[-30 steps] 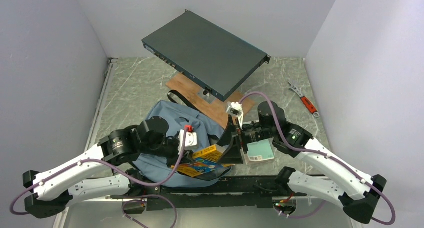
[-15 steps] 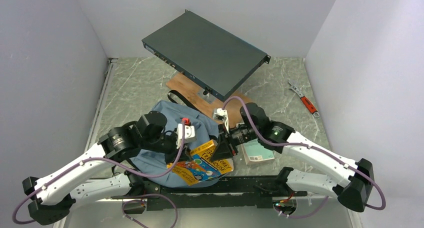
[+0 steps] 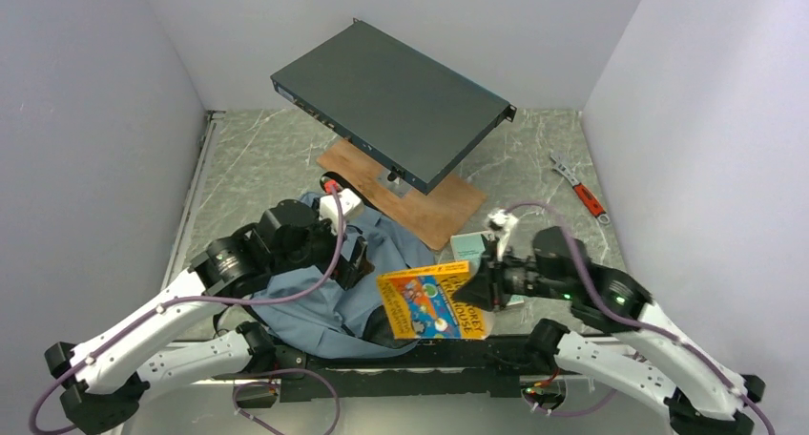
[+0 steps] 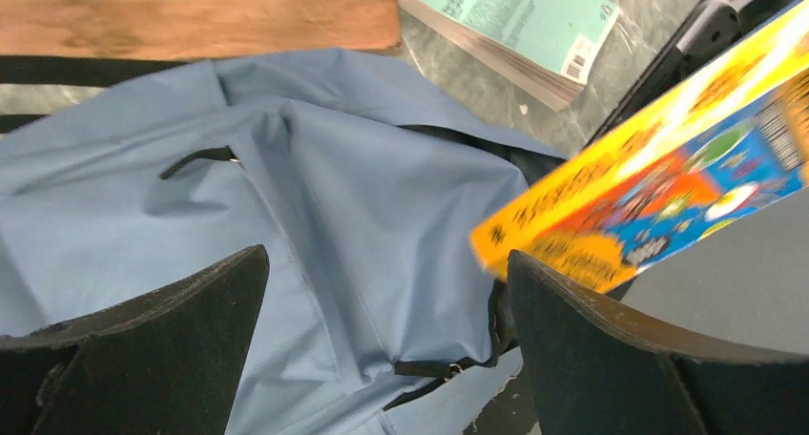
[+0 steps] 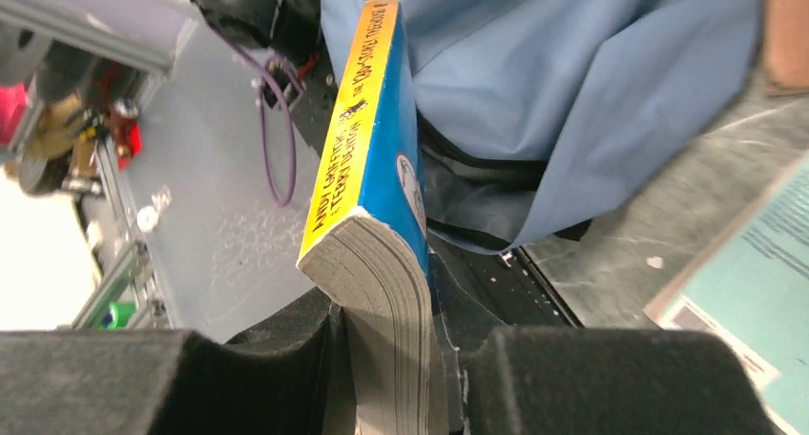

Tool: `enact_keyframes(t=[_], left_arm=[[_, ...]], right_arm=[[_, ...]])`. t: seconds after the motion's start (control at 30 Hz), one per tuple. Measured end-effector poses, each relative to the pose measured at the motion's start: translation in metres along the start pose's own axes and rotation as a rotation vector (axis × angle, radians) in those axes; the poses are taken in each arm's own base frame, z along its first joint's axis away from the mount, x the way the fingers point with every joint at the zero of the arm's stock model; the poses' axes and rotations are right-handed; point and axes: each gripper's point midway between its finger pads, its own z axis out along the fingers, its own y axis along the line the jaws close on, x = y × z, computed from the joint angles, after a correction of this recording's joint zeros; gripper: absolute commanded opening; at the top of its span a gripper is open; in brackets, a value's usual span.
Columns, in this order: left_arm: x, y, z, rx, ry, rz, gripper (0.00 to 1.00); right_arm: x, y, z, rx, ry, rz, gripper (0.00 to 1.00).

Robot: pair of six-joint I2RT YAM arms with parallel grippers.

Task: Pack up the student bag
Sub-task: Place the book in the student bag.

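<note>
Marbled table (image 3: 258, 158) bears student bag (image 3: 310, 306), wooden board (image 3: 448, 206), teal book (image 3: 468, 245), red-handled wrench (image 3: 582, 192).

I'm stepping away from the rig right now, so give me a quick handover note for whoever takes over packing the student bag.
Left gripper: open, empty, above the blue-grey backpack.
Right gripper: shut on the yellow-and-blue paperback, at the backpack's right edge.
Teal book: flat on the table, right of the backpack.
Done: nothing visibly packed.
Left: paperback and teal book go in.

White arms (image 3: 143, 322), black fingers (image 4: 153, 354), purple cables (image 5: 271, 130)
</note>
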Motion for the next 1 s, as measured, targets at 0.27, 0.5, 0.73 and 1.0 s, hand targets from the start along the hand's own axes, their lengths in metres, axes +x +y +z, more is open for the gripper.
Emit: enact_keyframes(t=[0.27,0.5,0.73,1.0], left_arm=[[0.048,-0.037,0.045,0.107,0.172,-0.067,1.00],[0.083,-0.084,0.063,0.170,0.300,0.048,1.00],[0.106,-0.106,0.086,0.098,0.406,0.204,0.91],[0.095,-0.089,0.112,-0.182,0.437,0.349,0.59]], right_arm=[[-0.057,-0.008,-0.097,0.262,-0.354,0.067,0.00],[-0.048,-0.046,-0.124,0.485,-0.403,0.133,0.00],[-0.037,-0.054,-0.124,0.516,-0.382,0.156,0.00],[-0.026,-0.057,-0.114,0.508,-0.336,0.173,0.00]])
